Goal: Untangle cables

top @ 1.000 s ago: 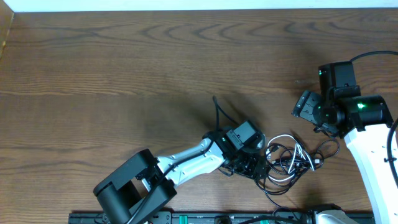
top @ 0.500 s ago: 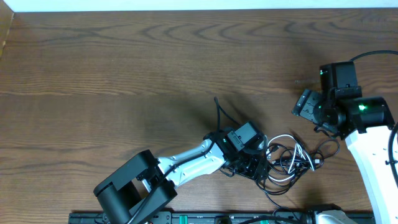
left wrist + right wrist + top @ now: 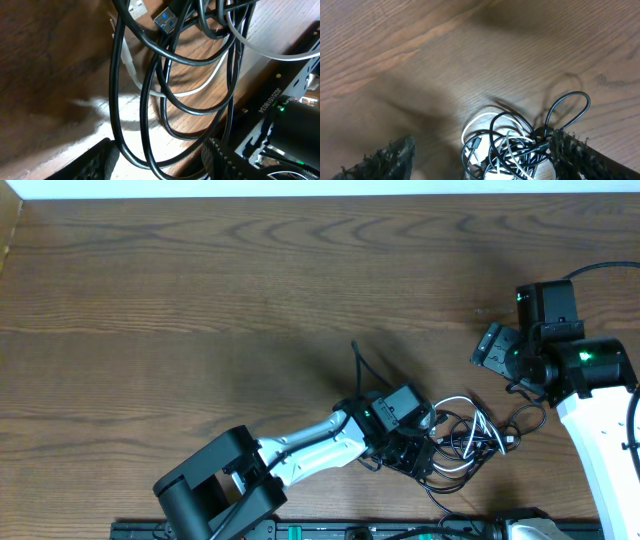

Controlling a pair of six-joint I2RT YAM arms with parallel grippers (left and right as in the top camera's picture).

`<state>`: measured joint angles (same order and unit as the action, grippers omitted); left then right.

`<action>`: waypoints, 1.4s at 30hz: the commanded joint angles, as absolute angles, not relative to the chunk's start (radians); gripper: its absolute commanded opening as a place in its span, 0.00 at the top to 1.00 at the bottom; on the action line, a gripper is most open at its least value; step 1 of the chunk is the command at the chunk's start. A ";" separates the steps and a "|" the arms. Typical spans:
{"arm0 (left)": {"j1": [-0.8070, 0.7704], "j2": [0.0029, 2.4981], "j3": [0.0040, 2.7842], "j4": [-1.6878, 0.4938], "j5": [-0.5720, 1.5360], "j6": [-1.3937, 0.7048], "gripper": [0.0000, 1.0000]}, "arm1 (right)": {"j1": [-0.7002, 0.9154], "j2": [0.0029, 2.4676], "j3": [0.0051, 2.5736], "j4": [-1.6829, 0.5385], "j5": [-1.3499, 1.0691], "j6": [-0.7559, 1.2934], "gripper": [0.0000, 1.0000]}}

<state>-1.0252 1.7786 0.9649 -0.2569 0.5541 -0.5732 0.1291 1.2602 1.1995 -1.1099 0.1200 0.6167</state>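
Note:
The cables (image 3: 468, 435) lie in one tangle of black cords and a white cord at the table's front right. The black strand (image 3: 358, 362) up and left of it is my left arm's own cable. My left gripper (image 3: 418, 450) is down at the tangle's left edge. In the left wrist view it (image 3: 160, 160) is open, with black loops (image 3: 150, 100) running between the fingers (image 3: 95, 162); a white cord (image 3: 131, 67) and a blue USB plug (image 3: 165, 20) lie beyond. My right gripper (image 3: 493, 347) is open and empty, held above and up-right of the tangle. In the right wrist view the tangle (image 3: 515, 145) lies below the open gripper (image 3: 482, 160).
A black rail with electronics (image 3: 350, 530) runs along the table's front edge just below the tangle. The right arm's white body (image 3: 600, 430) stands to the right of the cables. Bare wooden table (image 3: 200, 300) stretches to the left and back.
My left gripper has slid a little right and toward the front edge, further into the tangle, and the left arm's own cable shifted right with it. The right arm has barely moved.

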 commanded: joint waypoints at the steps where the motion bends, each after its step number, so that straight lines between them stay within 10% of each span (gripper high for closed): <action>1: -1.027 1.794 0.968 -0.256 0.530 -0.578 0.42 | 0.125 1.239 1.212 -1.110 0.116 0.605 0.18; 7: -1.026 1.794 0.968 -0.251 0.535 -0.578 0.92 | 0.125 1.238 1.212 -1.108 0.105 0.605 0.18; 42: -0.283 1.356 1.028 -0.297 0.531 -0.447 0.92 | 0.130 1.409 1.211 -1.082 -0.251 0.362 0.13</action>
<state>-0.3534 1.4010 0.9665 -0.3023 0.5419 -0.4477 0.1291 1.3766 1.1995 -1.0866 -0.2207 0.3870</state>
